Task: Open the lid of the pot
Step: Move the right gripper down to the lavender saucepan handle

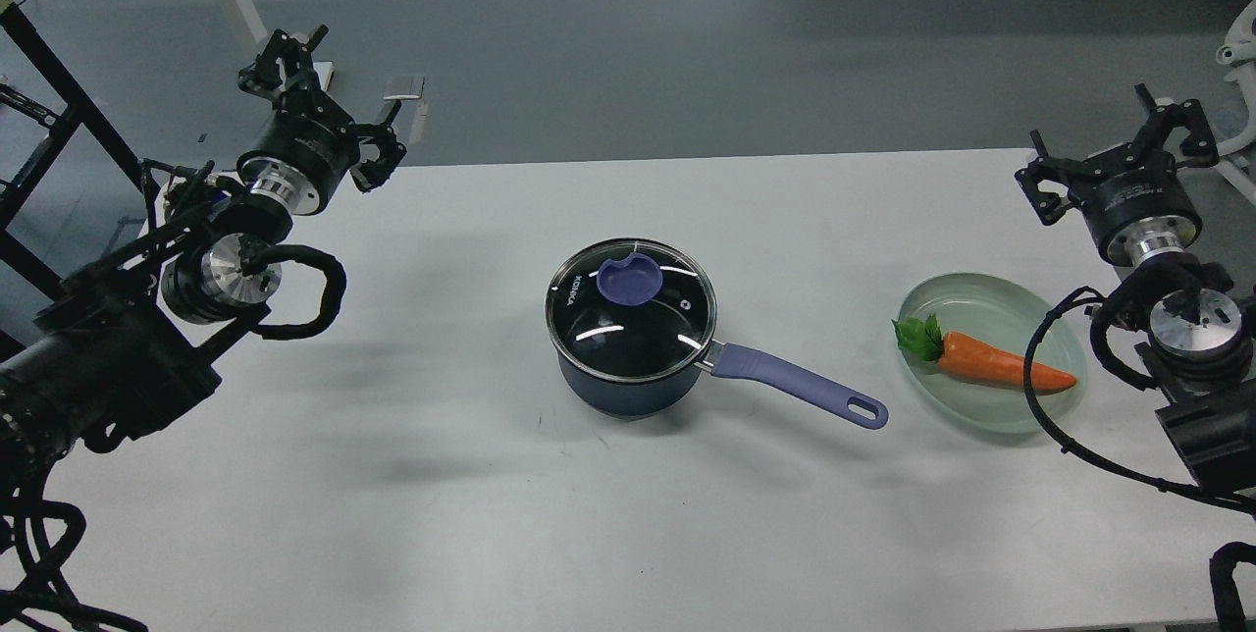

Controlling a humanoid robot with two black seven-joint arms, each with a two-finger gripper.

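The dark navy pot [628,396] stands in the middle of the white table, its long lavender handle [797,385] pointing right and slightly toward me. The clear glass lid [643,328] sits flat on the pot's rim, and its purple-blue knob [628,281] lies near the middle, a little toward the far side. My left gripper [332,107] hovers open over the table's far left corner, well away from the pot. Over the far right edge my right gripper [1109,149] is also open, its fingers spread and holding nothing.
A pale green plate [991,303] with an orange toy carrot [1001,367] lies right of the pot handle, close to my right arm. A black frame [59,102] stands off the table at the left. Beyond the table's far edge is grey floor.
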